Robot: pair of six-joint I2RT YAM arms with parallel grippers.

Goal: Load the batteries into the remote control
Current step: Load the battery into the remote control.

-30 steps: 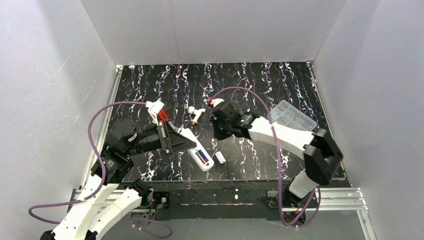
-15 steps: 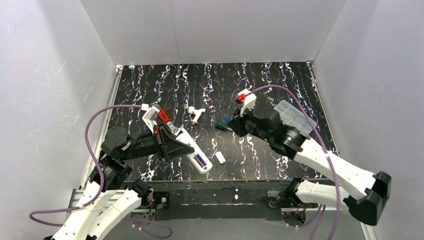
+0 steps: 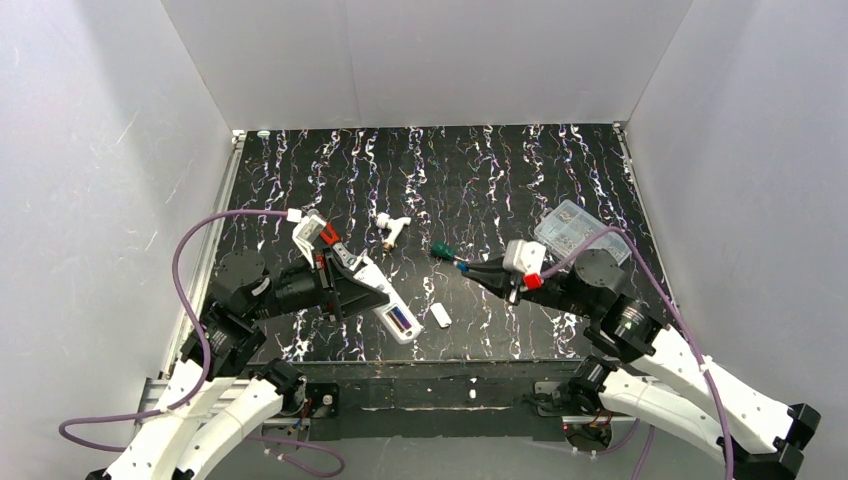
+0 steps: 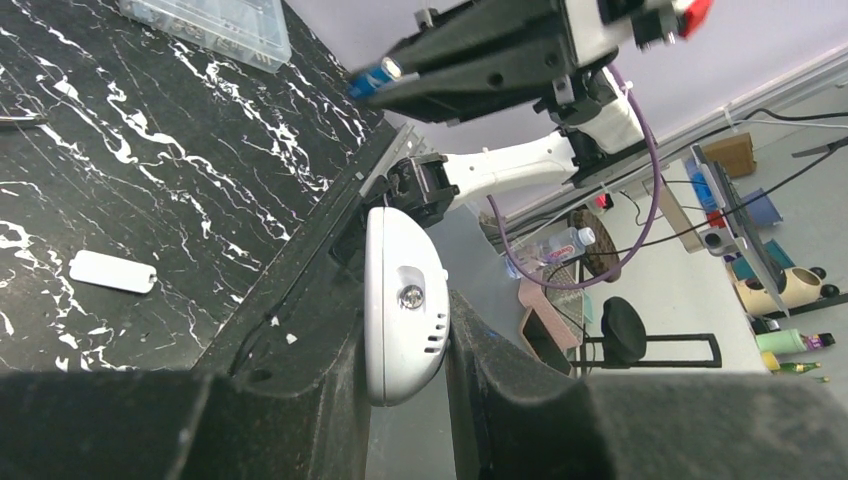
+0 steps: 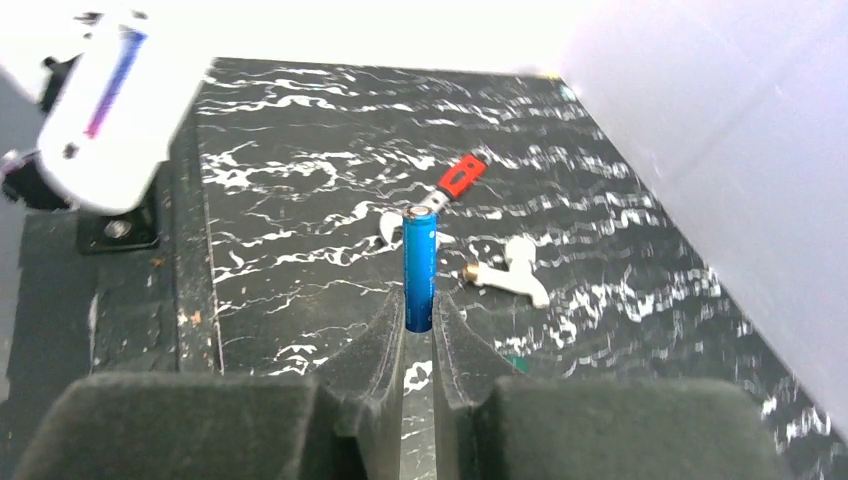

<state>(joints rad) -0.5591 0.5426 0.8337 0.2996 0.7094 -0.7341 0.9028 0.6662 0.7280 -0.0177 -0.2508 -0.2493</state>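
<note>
The left gripper (image 4: 405, 375) is clamped on the remote control (image 4: 403, 300), recess upward; one battery (image 3: 401, 320) appears seated. A white cover (image 3: 441, 315) lies on the table (image 3: 560, 170) nearby. The right gripper (image 5: 418, 322) pinches the second battery (image 5: 419, 262), well apart from the remote; insertion remains.

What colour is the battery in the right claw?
Shiny blue with a silver end cap; the right wrist view shows the battery best.

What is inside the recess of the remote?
One purple battery lies in the recess of the remote. The other battery is outside, in the right hand. The recess end under the left hand is covered.
</note>
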